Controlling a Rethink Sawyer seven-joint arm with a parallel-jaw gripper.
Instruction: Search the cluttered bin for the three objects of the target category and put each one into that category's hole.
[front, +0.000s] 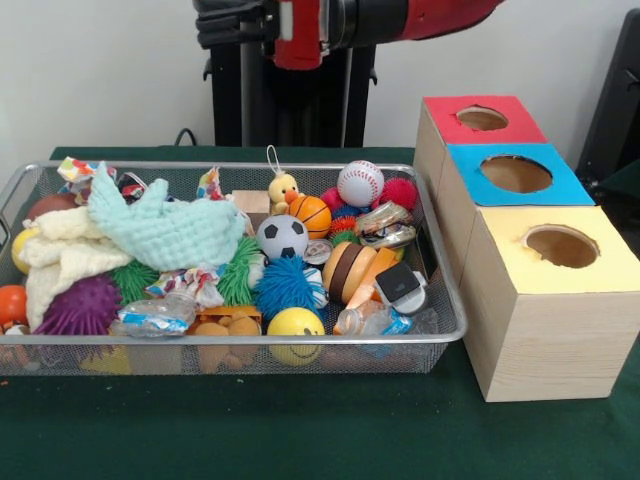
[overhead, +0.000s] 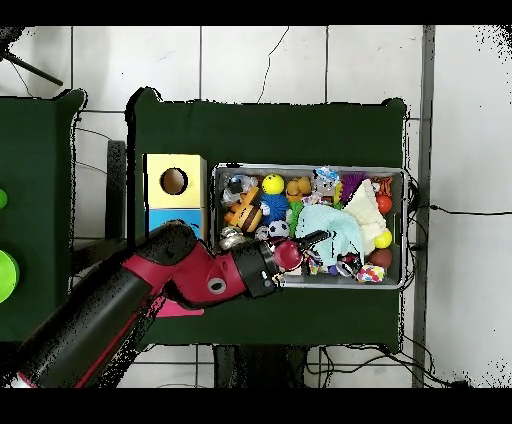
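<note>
Bottle lying flat, long axis along basket front rim

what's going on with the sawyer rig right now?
The red and black arm reaches out over the silver wire mesh basket, which is packed with balls, cloths and toys. Its claw hangs above the pale green cloth; open or shut is unclear. Two small clear plastic bottles with blue-and-white labels lie along the basket's front edge. The red, blue and yellow-topped wooden boxes stand beside it.
</note>
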